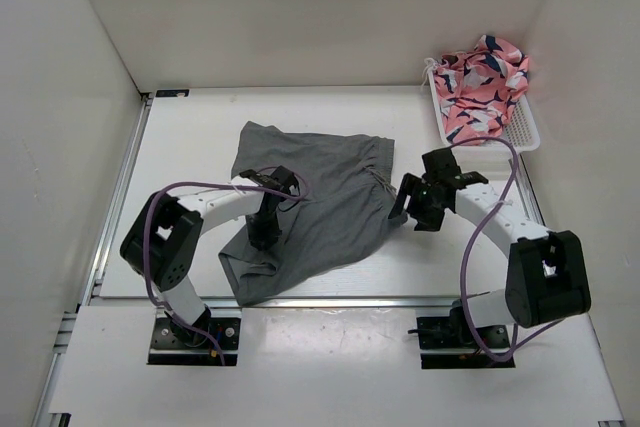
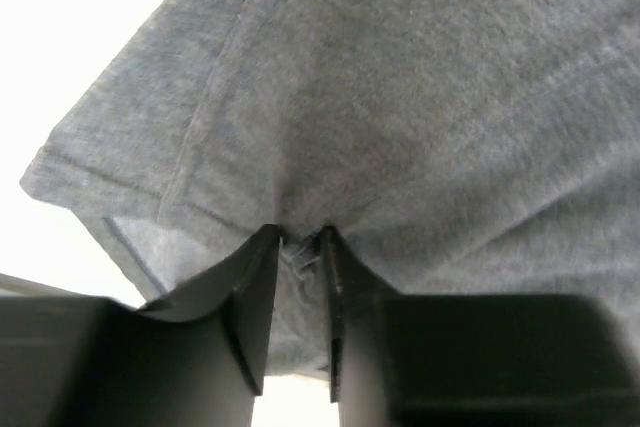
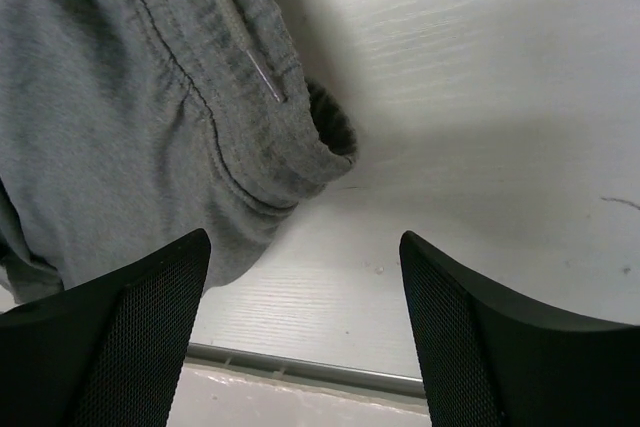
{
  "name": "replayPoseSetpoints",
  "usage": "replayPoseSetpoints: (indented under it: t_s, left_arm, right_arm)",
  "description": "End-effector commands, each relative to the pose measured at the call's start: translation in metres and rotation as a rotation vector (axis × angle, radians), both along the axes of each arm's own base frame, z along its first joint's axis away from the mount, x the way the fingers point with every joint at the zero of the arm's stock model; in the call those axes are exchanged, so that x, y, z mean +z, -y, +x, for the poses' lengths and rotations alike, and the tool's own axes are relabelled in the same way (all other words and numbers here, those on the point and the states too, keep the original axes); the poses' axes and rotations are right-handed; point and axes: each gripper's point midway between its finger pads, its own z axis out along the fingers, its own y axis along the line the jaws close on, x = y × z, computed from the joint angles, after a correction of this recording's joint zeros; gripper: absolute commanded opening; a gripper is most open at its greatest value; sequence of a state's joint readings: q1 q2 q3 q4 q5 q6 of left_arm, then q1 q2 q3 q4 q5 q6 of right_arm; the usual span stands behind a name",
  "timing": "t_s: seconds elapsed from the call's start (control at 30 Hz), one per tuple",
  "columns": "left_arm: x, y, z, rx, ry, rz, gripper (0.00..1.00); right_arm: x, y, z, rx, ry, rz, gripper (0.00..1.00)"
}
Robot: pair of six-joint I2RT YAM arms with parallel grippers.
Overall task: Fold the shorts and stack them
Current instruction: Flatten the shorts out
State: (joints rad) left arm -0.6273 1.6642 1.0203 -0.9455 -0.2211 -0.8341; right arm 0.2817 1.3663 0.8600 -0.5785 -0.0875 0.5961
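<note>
The grey shorts (image 1: 315,197) lie spread and rumpled on the white table, waistband to the right. My left gripper (image 1: 263,237) is shut on a pinch of the shorts' fabric (image 2: 298,247) near the lower left leg; in the left wrist view (image 2: 298,239) the cloth bunches between the tips. My right gripper (image 1: 412,209) is open and empty, hovering just right of the waistband. In the right wrist view the gathered waistband end (image 3: 300,147) with its drawcord lies ahead and left of the open gripper (image 3: 305,247), apart from it.
A white basket (image 1: 520,137) at the back right holds a pink patterned garment (image 1: 485,82). White walls enclose the table on the left, back and right. A metal rail (image 3: 300,369) runs along the table's near edge.
</note>
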Motion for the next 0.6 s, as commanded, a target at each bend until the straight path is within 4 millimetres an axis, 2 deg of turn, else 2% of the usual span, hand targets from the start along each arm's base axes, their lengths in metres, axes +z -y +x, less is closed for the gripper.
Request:
replayPoseSetpoints:
  t_s: [0.0,0.03,0.07,0.1,0.23,0.27,0.3,0.33,0.4,0.57]
  left_arm:
    - [-0.002,0.004,0.007,-0.009,0.007,-0.021,0.28]
    - [0.0,0.002,0.009,0.002,0.014,-0.026,0.24]
    - [0.0,0.002,0.009,0.002,0.014,-0.026,0.14]
    - [0.003,0.0,0.011,0.002,0.022,-0.03,0.11]
    - [0.008,-0.005,0.016,0.004,0.037,-0.038,0.11]
    - [0.011,-0.007,0.018,0.004,0.045,-0.043,0.11]
    - [0.013,-0.005,0.021,0.004,0.054,-0.048,0.11]
    - [0.016,-0.009,0.021,0.006,0.053,-0.046,0.11]
    - [0.022,-0.014,0.023,0.01,0.06,-0.039,0.11]
    - [0.051,-0.023,0.03,0.001,0.091,-0.023,0.11]
  right_arm:
    - [-0.008,-0.014,0.005,0.006,-0.006,0.078,0.79]
    - [-0.007,-0.015,0.008,-0.002,0.001,0.084,0.79]
    - [-0.007,-0.018,0.012,0.003,0.014,0.096,0.76]
    - [-0.013,-0.015,0.013,-0.007,0.004,0.093,0.74]
    - [-0.022,-0.019,0.021,-0.003,-0.003,0.1,0.61]
    - [-0.03,-0.018,0.02,0.004,-0.026,0.089,0.49]
    - [-0.03,-0.02,0.025,0.004,-0.016,0.092,0.41]
    - [-0.027,-0.021,0.028,0.005,-0.008,0.095,0.29]
    - [-0.033,-0.014,0.026,-0.011,-0.025,0.058,0.0]
    - [-0.024,0.005,0.025,-0.054,0.001,-0.035,0.0]
